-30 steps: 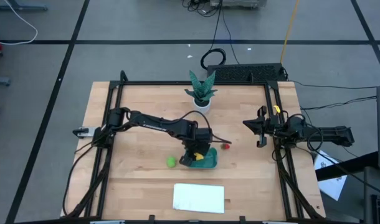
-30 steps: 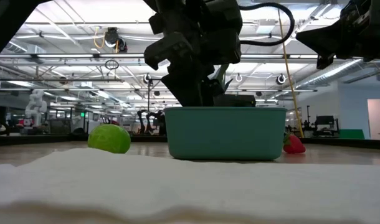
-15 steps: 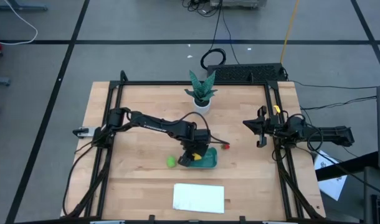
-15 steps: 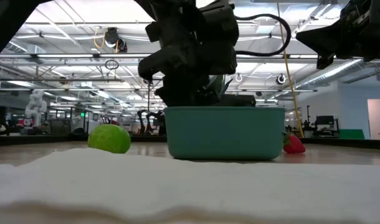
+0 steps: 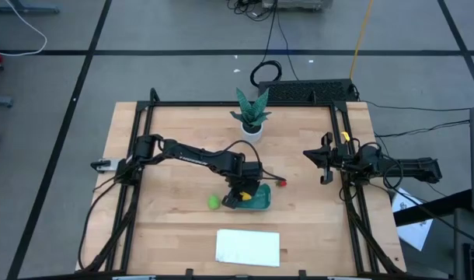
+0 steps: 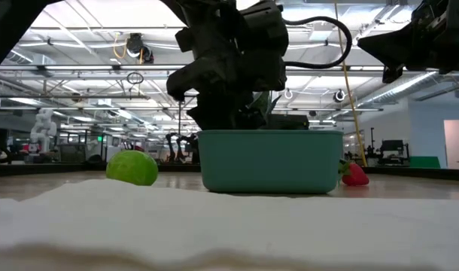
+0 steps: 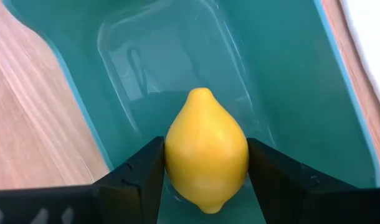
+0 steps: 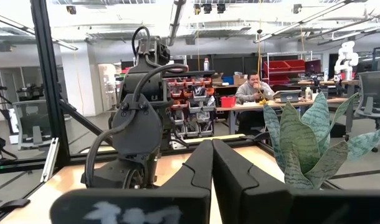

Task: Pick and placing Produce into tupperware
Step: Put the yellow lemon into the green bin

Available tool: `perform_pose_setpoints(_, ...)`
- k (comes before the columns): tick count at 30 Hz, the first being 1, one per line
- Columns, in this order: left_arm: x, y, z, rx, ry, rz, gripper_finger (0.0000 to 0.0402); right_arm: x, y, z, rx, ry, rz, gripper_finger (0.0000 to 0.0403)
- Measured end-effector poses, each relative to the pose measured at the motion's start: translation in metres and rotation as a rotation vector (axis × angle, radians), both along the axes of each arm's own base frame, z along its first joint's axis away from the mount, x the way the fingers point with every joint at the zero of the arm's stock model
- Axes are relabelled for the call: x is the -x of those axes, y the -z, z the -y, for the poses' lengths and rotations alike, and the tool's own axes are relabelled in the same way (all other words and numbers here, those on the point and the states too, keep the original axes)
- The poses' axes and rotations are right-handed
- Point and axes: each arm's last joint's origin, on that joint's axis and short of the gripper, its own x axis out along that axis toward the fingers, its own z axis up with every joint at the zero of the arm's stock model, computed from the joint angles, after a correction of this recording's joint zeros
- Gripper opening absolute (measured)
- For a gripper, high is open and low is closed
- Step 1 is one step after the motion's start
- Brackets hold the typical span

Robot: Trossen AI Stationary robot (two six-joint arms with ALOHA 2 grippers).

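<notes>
1. The left gripper (image 7: 205,180) is clamped on the yellow lemon (image 7: 206,149), holding it low inside the teal tupperware (image 7: 283,81), over its bare floor.
2. The tupperware sits near the middle of the worktop (image 5: 167,140); nothing else shows inside it.
3. The lime green fruit (image 6: 132,167) lies on the worktop just beside one end of the tub, the small red fruit (image 6: 354,174) beside the other.
4. The right gripper (image 8: 212,163) waits clenched and empty at the worktop's right edge.
5. Judged so far: the first piece is nearly placed but not let go; two remain.
</notes>
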Motion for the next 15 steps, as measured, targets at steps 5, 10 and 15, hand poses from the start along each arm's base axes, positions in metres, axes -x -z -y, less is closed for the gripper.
perform_pose_setpoints(5, 0.0000, 0.0000, 0.0000, 0.000, 0.000, 0.000, 0.0196, 0.0000, 0.0000, 0.0000, 0.000, 0.000, 0.000, 0.0000)
perform_pose_setpoints(10, 0.0000, 0.0000, 0.0001, 0.003, -0.002, -0.001, 0.0196, 0.0000, 0.0000, 0.0000, 0.000, 0.000, 0.000, 0.0000)
perform_pose_setpoints(15, 0.0001, -0.0001, -0.0002, 0.013, -0.011, -0.005, 0.0203, 0.0000, 0.0001, 0.0000, 0.000, 0.000, -0.001, 0.0000)
